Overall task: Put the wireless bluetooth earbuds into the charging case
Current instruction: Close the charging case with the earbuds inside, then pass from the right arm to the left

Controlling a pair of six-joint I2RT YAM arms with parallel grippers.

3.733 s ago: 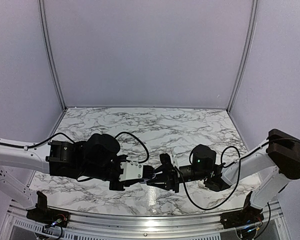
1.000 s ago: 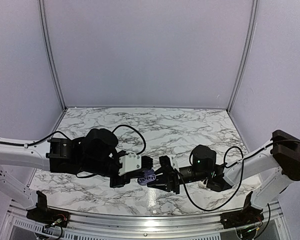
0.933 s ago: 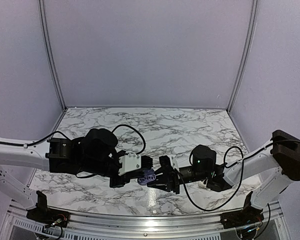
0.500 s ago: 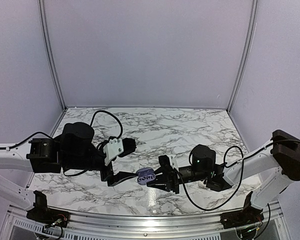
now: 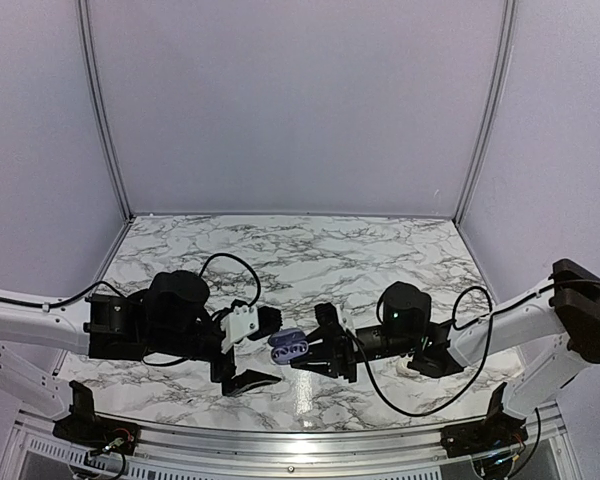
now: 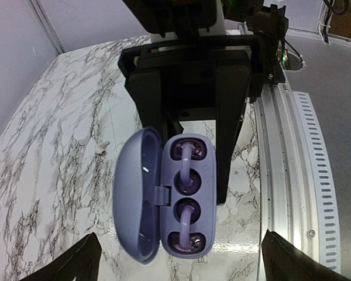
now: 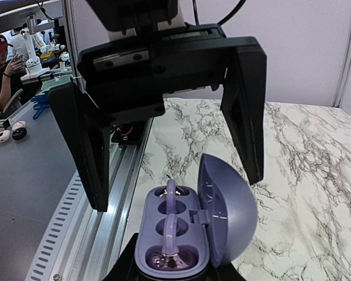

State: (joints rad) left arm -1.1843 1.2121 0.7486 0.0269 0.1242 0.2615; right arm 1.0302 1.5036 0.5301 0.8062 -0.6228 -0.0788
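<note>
Pale lavender walls (image 5: pixel 300 100) close in the marble desk (image 5: pixel 380 250) at the back and both sides. A metal rail (image 5: pixel 280 447) runs along its near edge, where the arms are bolted. The rear half of the desk lies open behind the arms, and all the work sits close to the near rail, about mid-width. The left arm (image 5: pixel 40 320) reaches in low from the left edge with its forearm stretched to the right. The right arm (image 5: pixel 510 320) bends at the far right and runs its forearm low to the left, so the two wrists face each other. The left claw (image 5: pixel 260 352) stands wide open and holds nothing. In the right wrist view its two black fingers (image 7: pixel 248 111) stand on either side of the charging case (image 5: pixel 290 345), apart from it. The right claw (image 5: pixel 312 352) is closed on the body of the case and holds it up off the marble between the two wrists, lid swung open to one side. In the left wrist view the right claw's fingers rise behind the case and the rail runs just to the right. The wireless bluetooth earbuds (image 6: pixel 187 175) are lavender like the case, with small shiny spots. Both lie in the wells of the open case, their stems pointing toward each other at its middle. A small white scrap (image 6: pixel 102 145) lies on the marble near the case.
</note>
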